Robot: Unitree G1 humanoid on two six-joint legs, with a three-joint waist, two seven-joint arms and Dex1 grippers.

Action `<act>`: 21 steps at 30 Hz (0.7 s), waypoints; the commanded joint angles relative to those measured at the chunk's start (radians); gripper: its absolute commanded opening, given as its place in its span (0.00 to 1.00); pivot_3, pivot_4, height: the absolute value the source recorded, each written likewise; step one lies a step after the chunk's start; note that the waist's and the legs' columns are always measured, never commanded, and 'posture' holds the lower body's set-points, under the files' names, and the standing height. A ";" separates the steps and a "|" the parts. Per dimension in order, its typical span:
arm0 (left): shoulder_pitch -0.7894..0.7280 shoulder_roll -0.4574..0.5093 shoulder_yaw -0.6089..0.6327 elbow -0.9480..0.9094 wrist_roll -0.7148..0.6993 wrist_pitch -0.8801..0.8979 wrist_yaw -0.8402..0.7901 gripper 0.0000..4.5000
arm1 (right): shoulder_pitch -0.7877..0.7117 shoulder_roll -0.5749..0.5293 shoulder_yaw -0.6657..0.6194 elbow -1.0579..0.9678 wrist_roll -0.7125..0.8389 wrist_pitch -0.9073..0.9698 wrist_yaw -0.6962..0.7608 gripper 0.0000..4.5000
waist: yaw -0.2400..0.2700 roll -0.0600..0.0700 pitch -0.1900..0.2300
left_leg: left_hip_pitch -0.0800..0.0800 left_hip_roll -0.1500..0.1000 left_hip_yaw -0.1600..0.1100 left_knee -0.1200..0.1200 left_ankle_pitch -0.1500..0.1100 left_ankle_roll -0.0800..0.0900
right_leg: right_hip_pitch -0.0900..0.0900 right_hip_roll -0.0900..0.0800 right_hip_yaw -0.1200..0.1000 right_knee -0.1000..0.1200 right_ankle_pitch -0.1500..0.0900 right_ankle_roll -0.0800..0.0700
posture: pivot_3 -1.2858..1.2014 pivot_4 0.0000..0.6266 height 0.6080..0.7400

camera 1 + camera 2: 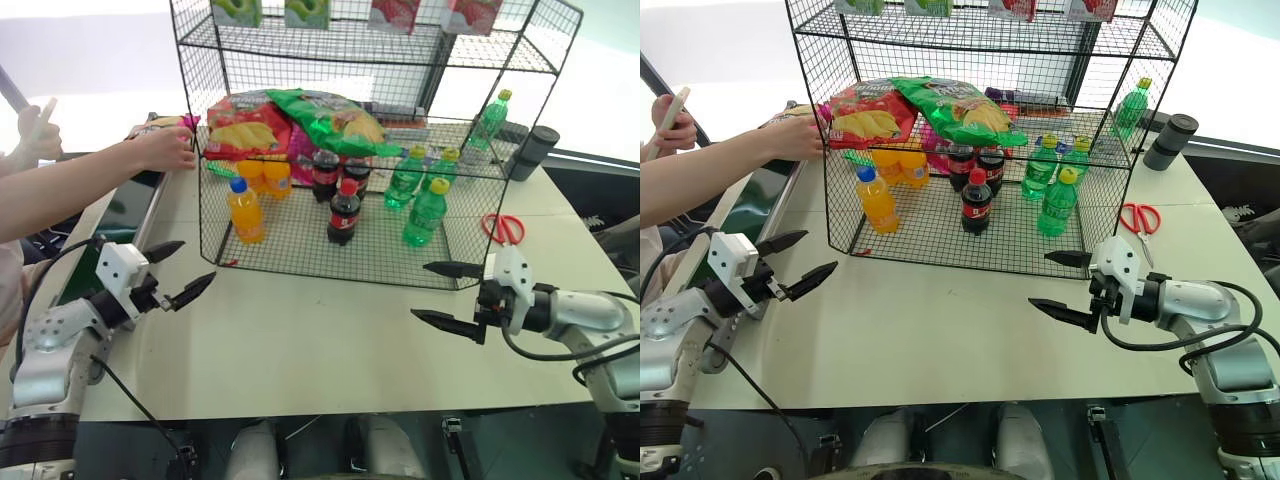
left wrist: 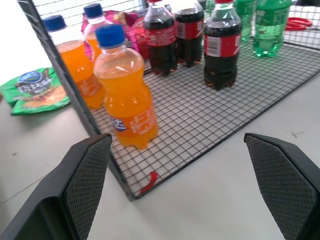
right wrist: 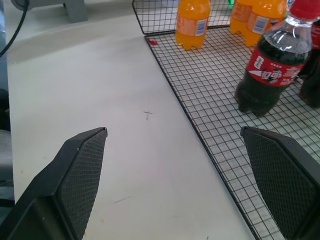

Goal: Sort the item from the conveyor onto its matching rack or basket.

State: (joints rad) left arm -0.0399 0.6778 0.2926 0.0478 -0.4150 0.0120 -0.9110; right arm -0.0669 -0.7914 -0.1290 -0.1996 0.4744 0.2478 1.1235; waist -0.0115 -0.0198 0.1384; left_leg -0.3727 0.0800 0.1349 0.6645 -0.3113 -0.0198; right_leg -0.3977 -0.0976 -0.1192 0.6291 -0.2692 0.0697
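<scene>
Waiting: left claw (image 1: pixel 180 272) and right claw (image 1: pixel 448 293) hovering wide open, empty, over worktop (image 1: pixel 300 340). Person's hand (image 1: pixel 165 148) holding pink chip bag (image 1: pixel 160 124) at conveyor (image 1: pixel 120 215) far end, beside rack (image 1: pixel 340 150). Advice: delaying reach until hand is releasing bag; gripping bag edge gently.

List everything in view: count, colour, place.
rack: 1, black wire, table centre
chip bags: red and green, middle tier
pink chip bag: 1, under a person's hand, by rack's left side
orange bottles: 3, bottom tier left
cola bottles: 3, bottom tier centre
green bottles: 3 bottom tier right, 1 behind rack
scissors: 1, red, right of rack
conveyor: 1, dark green, left
left gripper: open
right gripper: open
</scene>
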 commanded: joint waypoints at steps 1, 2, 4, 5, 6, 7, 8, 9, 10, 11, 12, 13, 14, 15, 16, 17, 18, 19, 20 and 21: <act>0.027 0.018 0.037 -0.042 0.003 -0.018 0.005 1.00 | -0.027 0.008 0.002 -0.006 0.005 -0.015 0.006 0.99 | -0.001 0.000 0.000 | 0.000 0.000 0.000 0.000 0.000 0.000 | 0.000 0.000 0.000 0.000 0.000 0.000 | 0.52 0.24 0.90; 0.036 0.020 0.044 -0.047 0.005 -0.025 0.007 1.00 | -0.033 0.013 0.007 -0.008 0.008 -0.012 0.007 0.99 | -0.001 0.000 0.000 | 0.000 0.001 0.000 0.000 0.000 0.000 | 0.000 0.000 0.000 0.000 0.000 0.000 | 0.52 0.24 0.90; 0.056 0.028 0.059 -0.062 -0.002 -0.021 0.008 1.00 | -0.045 0.024 0.023 -0.015 0.018 0.007 0.007 0.99 | -0.001 0.000 0.000 | 0.000 0.001 0.000 0.000 0.000 0.000 | 0.000 0.000 0.000 0.000 0.000 0.000 | 0.52 0.24 0.90; 0.067 0.034 0.066 -0.069 0.004 -0.028 0.007 1.00 | -0.057 0.039 0.031 -0.017 0.022 0.011 -0.001 0.99 | -0.001 0.000 0.000 | 0.000 0.001 0.000 0.000 0.000 0.000 | 0.000 0.000 0.000 0.000 0.000 0.000 | 0.52 0.24 0.90; 0.075 0.039 0.072 -0.073 0.009 -0.033 0.007 1.00 | -0.069 0.056 0.037 -0.017 0.026 0.015 -0.012 0.99 | -0.002 0.000 0.000 | 0.000 0.002 0.000 0.000 0.000 0.000 | 0.000 0.000 0.000 0.000 0.000 0.000 | 0.52 0.24 0.90; 0.087 0.044 0.081 -0.081 0.012 -0.037 0.007 1.00 | -0.084 0.080 0.046 -0.022 0.038 0.030 -0.029 0.99 | -0.002 0.000 0.000 | 0.000 0.002 0.000 0.000 0.000 0.000 | 0.000 0.000 0.000 0.000 0.000 0.000 | 0.52 0.24 0.90; 0.098 0.048 0.091 -0.085 0.022 -0.052 0.009 1.00 | -0.098 0.104 0.061 -0.027 0.039 0.036 -0.041 0.99 | -0.003 0.000 0.000 | 0.000 0.002 0.000 0.000 0.000 0.000 | 0.000 0.000 0.000 0.000 0.000 0.000 | 0.52 0.24 0.90; 0.108 0.051 0.101 -0.085 0.038 -0.072 0.020 1.00 | -0.112 0.126 0.079 -0.027 0.030 0.033 -0.052 0.99 | -0.003 0.000 0.000 | 0.000 0.002 0.000 0.000 0.000 0.000 | 0.000 0.000 0.000 0.000 0.000 0.000 | 0.52 0.24 0.90; 0.128 0.057 0.117 -0.090 0.048 -0.086 0.023 1.00 | -0.134 0.158 0.100 -0.023 0.025 0.037 -0.067 0.99 | -0.005 0.000 0.000 | 0.000 0.002 0.000 0.000 0.000 0.000 | -0.001 0.000 0.000 0.000 0.000 0.000 | 0.52 0.24 0.90; 0.143 0.063 0.128 -0.092 0.063 -0.100 0.031 1.00 | -0.153 0.182 0.116 -0.016 0.019 0.037 -0.079 0.99 | -0.006 0.000 0.000 | 0.000 0.002 0.000 0.000 0.000 0.000 | -0.001 0.000 0.000 0.000 0.000 0.000 | 0.52 0.24 0.90; 0.162 0.069 0.143 -0.094 0.086 -0.123 0.044 1.00 | -0.173 0.207 0.133 -0.011 0.014 0.035 -0.088 0.99 | -0.007 0.000 0.000 | 0.000 0.002 0.000 0.000 0.000 0.000 | -0.001 0.000 0.000 0.001 0.000 0.000 | 0.52 0.24 0.90; 0.174 0.073 0.152 -0.095 0.101 -0.139 0.053 1.00 | -0.185 0.223 0.144 -0.008 0.011 0.034 -0.093 0.99 | -0.006 0.001 0.000 | 0.000 0.002 0.000 0.000 0.000 0.000 | -0.002 0.000 0.000 0.001 0.000 0.000 | 0.52 0.24 0.90; 0.196 0.081 0.168 -0.099 0.103 -0.151 0.048 1.00 | -0.200 0.245 0.155 -0.008 0.026 0.050 -0.096 0.99 | -0.005 0.001 0.000 | -0.001 0.002 0.001 0.000 0.000 0.000 | -0.002 0.000 0.000 0.001 0.000 0.000 | 0.52 0.24 0.90; 0.214 0.085 0.186 -0.101 0.110 -0.176 0.049 1.00 | -0.211 0.262 0.171 -0.010 0.034 0.059 -0.093 0.99 | -0.005 0.000 0.000 | -0.001 0.002 0.001 0.000 0.000 0.000 | -0.003 0.000 0.000 0.001 0.000 0.000 | 0.52 0.24 0.90; 0.230 0.087 0.207 -0.102 0.127 -0.208 0.061 1.00 | -0.219 0.273 0.194 -0.012 0.031 0.062 -0.083 0.99 | -0.003 0.000 0.000 | -0.001 0.003 0.001 0.000 0.000 0.000 | -0.003 0.000 0.000 0.001 0.000 0.000 | 0.52 0.24 0.90; 0.251 0.095 0.227 -0.098 0.150 -0.236 0.069 1.00 | -0.228 0.282 0.216 -0.009 0.024 0.062 -0.071 0.99 | -0.002 0.000 0.000 | -0.001 0.002 0.001 0.000 0.000 0.000 | -0.003 0.000 0.000 0.001 0.000 0.000 | 0.52 0.24 0.90; 0.268 0.101 0.245 -0.093 0.178 -0.268 0.082 1.00 | -0.237 0.288 0.232 -0.002 0.016 0.060 -0.063 0.99 | -0.001 0.000 0.000 | -0.001 0.002 0.001 0.000 0.000 0.000 | -0.004 -0.001 0.000 0.000 0.000 0.000 | 0.52 0.24 0.90; 0.282 0.100 0.265 -0.088 0.205 -0.294 0.108 1.00 | -0.248 0.292 0.248 0.007 0.009 0.057 -0.052 0.99 | -0.002 0.000 0.000 | -0.001 0.002 0.001 0.000 0.000 0.000 | -0.006 -0.001 0.000 0.000 0.000 0.000 | 0.52 0.24 0.90; 0.291 0.101 0.278 -0.083 0.228 -0.312 0.132 1.00 | -0.259 0.295 0.258 0.017 0.002 0.050 -0.043 0.99 | -0.001 0.000 0.000 | -0.001 0.002 0.001 0.000 0.000 0.000 | -0.007 -0.001 0.000 0.000 0.000 0.000 | 0.52 0.24 0.90; 0.310 0.108 0.293 -0.078 0.248 -0.325 0.140 1.00 | -0.271 0.302 0.266 0.025 0.001 0.045 -0.036 0.99 | -0.002 0.000 0.000 | -0.001 0.002 0.001 0.000 0.000 0.001 | -0.007 -0.001 0.000 0.000 0.000 0.000 | 0.52 0.24 0.90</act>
State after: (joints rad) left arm 0.2621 0.7682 0.5412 -0.0221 -0.2008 -0.2732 -0.7978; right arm -0.3166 -0.4907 0.1396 -0.1732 0.4756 0.3122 1.0728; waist -0.0134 -0.0194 0.1387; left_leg -0.3740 0.0823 0.1361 0.6641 -0.3118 -0.0191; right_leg -0.4048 -0.0987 -0.1192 0.6294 -0.2693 0.0691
